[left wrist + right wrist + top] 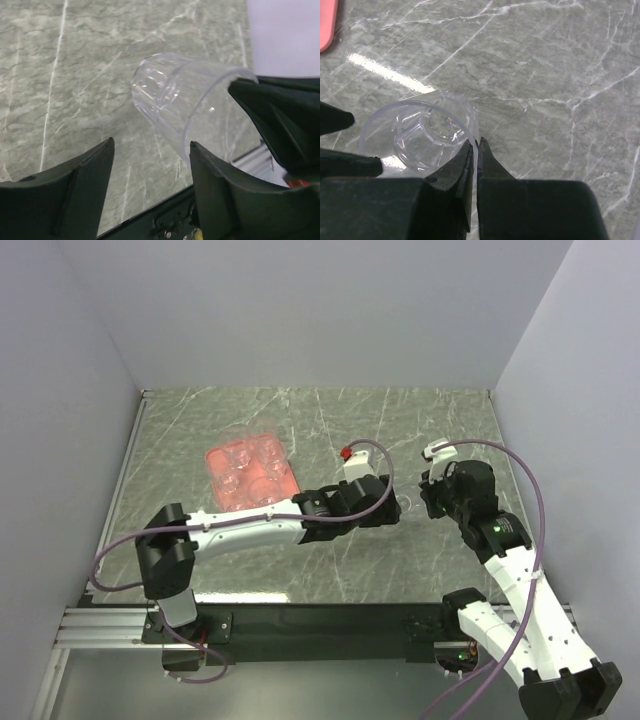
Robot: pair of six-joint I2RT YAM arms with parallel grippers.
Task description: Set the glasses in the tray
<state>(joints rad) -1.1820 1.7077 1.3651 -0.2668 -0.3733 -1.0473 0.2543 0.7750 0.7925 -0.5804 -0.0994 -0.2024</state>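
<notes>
The glass (170, 95) is clear and glossy, the table (430, 420) polished grey marble-look, the tray (211, 458) smooth pink plastic, the left gripper (150, 145) matt black plastic

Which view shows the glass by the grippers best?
Left wrist: the tilted glass, wall and base clear. Right wrist shows its mouth, rim pinched by the right gripper; top external barely shows it.

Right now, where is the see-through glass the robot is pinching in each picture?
Top external: the clear glass is faint, a little right of centre.
Left wrist: in the middle, tipped over, with its mouth towards the lower right.
Right wrist: lower left, with its mouth facing the camera.
Shared landmark: the right gripper, which pinches the glass's rim, shows in all three views.
</notes>
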